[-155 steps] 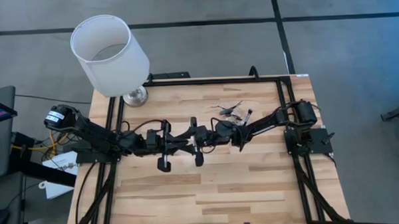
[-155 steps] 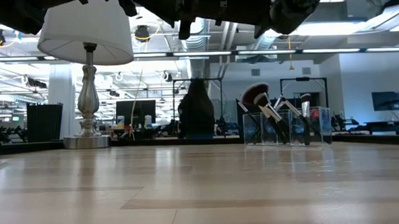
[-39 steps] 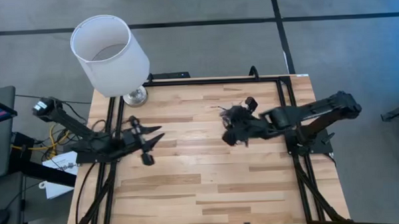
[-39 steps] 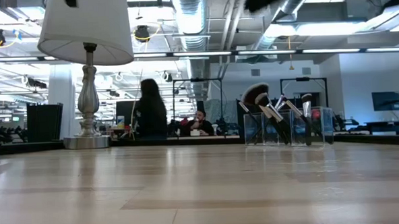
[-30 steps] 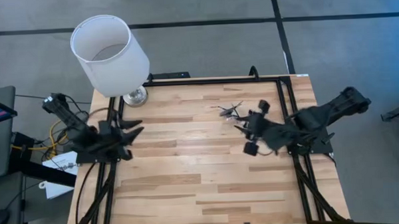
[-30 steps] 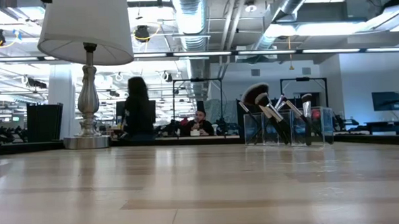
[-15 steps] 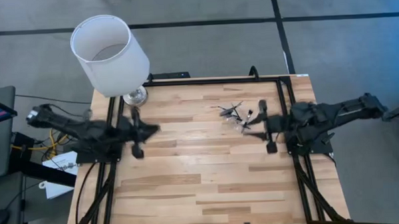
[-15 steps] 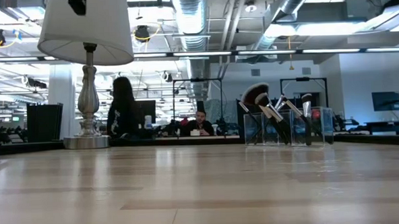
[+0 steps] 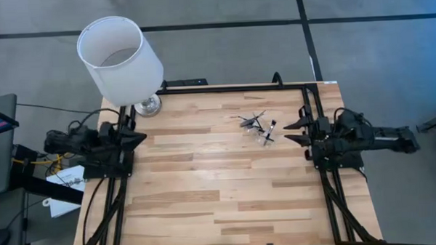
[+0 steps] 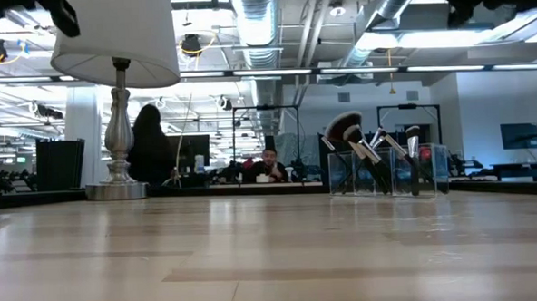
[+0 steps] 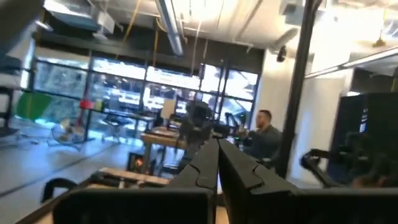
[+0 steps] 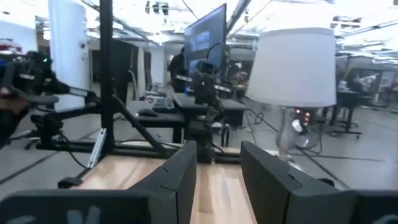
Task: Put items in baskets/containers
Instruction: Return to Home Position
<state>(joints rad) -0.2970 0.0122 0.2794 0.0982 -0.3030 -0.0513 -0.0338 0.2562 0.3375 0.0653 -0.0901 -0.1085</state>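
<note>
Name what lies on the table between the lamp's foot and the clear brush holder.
Nothing. In the high view, the stretch of table between the lamp's foot and the clear brush holder is bare wood.

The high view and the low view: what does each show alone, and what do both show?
Only the high view: the left gripper at the left edge of the table, fingers shut, the right gripper at its right edge, fingers open. Only the low view: the walls of the clear container, people in the room behind. Both: the brushes, the lamp, the table.
</note>
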